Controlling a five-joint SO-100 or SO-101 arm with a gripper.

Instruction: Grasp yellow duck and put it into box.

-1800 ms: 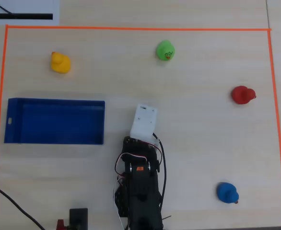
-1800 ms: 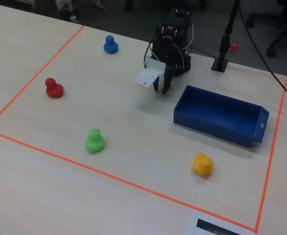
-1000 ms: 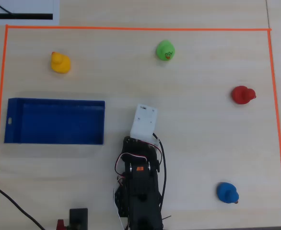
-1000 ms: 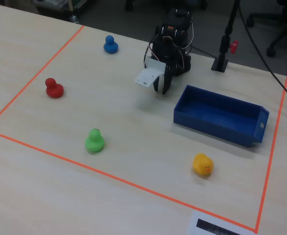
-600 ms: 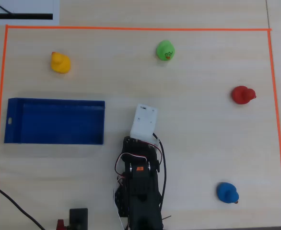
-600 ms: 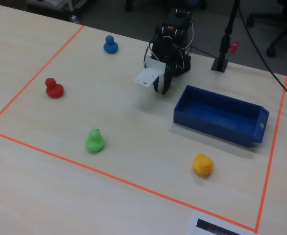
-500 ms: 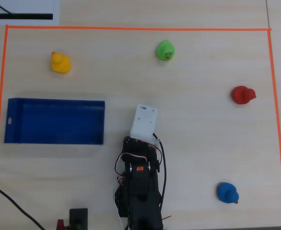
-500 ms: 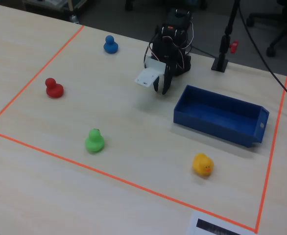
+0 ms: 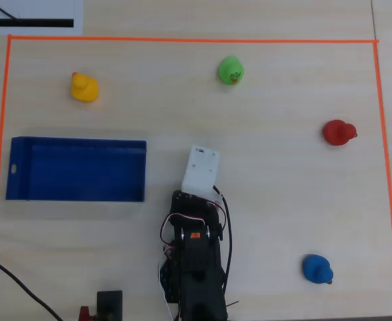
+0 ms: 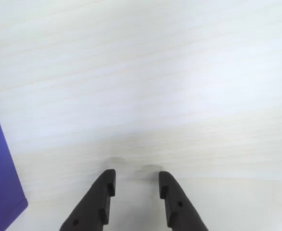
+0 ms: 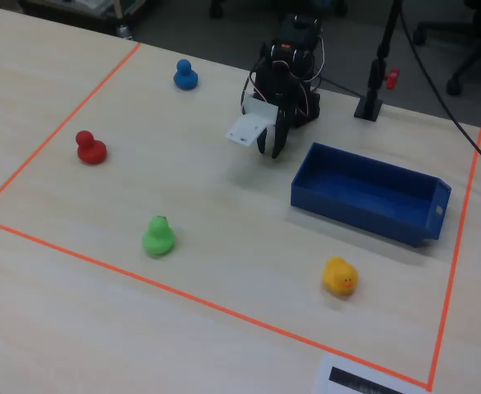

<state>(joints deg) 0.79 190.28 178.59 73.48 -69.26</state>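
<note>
- My jaws (image 10: pixel 135 185) hang parted and empty over bare table (image 9: pixel 283 200).
- The yellow duck (image 9: pixel 84 87) sits toward the overhead view's top-left corner, beyond the box (image 9: pixel 75 170).
- Reaching across, I might clip the box wall.

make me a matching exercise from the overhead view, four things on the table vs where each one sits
Things:
1. yellow duck
2. red duck
3. blue duck
4. box

Places in the overhead view:
A. lower right
B. left, below the yellow duck
C. upper left
D. right edge, mid height

Pairs: 1-C, 2-D, 3-A, 4-B
</note>
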